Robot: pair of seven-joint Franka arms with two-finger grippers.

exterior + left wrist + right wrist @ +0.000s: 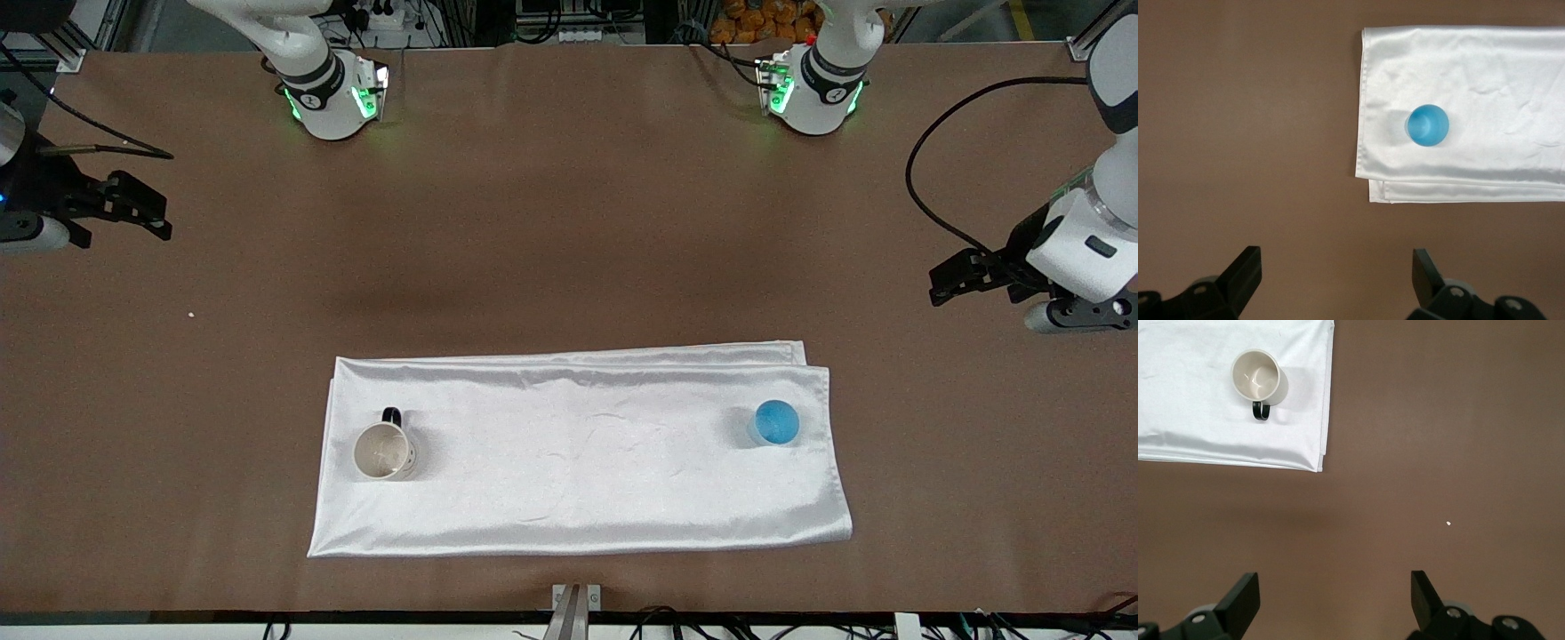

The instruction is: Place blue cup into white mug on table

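The blue cup (pixel 776 422) (pixel 1427 125) stands upright on a white folded cloth (pixel 578 462), near the cloth's end toward the left arm. The white mug (pixel 383 450) (pixel 1257 377) with its black handle stands upright on the same cloth at the right arm's end. My left gripper (pixel 944 284) (pixel 1337 270) hangs open over bare table (pixel 569 222) at the left arm's end, well apart from the cup. Over the table's right-arm end my right gripper (pixel 151 213) (pixel 1335 593) is open too, with nothing between its fingers.
A tiny white speck (pixel 191 314) (pixel 1449 523) lies on the brown table between the right gripper and the cloth (pixel 1471 100) (pixel 1218 420). The two arm bases (pixel 333 93) (pixel 813 89) stand along the edge farthest from the front camera. A metal bracket (pixel 575 604) sits at the nearest edge.
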